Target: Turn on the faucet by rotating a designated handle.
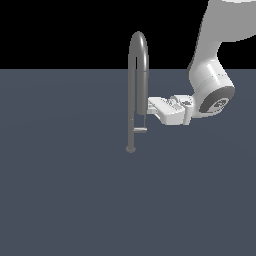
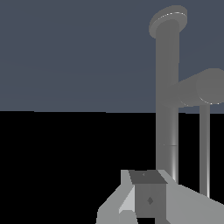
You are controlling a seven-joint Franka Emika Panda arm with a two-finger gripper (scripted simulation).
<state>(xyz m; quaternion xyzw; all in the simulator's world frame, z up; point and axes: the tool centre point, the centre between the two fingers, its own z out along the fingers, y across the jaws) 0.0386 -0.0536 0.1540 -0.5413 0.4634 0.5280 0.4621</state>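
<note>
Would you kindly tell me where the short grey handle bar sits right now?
In the exterior view, the short grey metal handle bar juts toward that view's right, low on the tall grey faucet pipe, below the white hand.

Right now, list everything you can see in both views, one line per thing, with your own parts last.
faucet: one, grey metal, a tall thin pipe with a narrow arch on top, standing on a small round base on the floor near the middle of the exterior view.
handle: one, grey with a lighter top, a short horizontal bar low on the faucet, sticking out toward the exterior view's right.
floor: one, flat dark blue-grey, under the faucet.
arm: one, white with a dark joint cap, coming in from the exterior view's upper right.
hand: one, white, pointing sideways at the faucet, above the handle; open or shut cannot be told.
</note>
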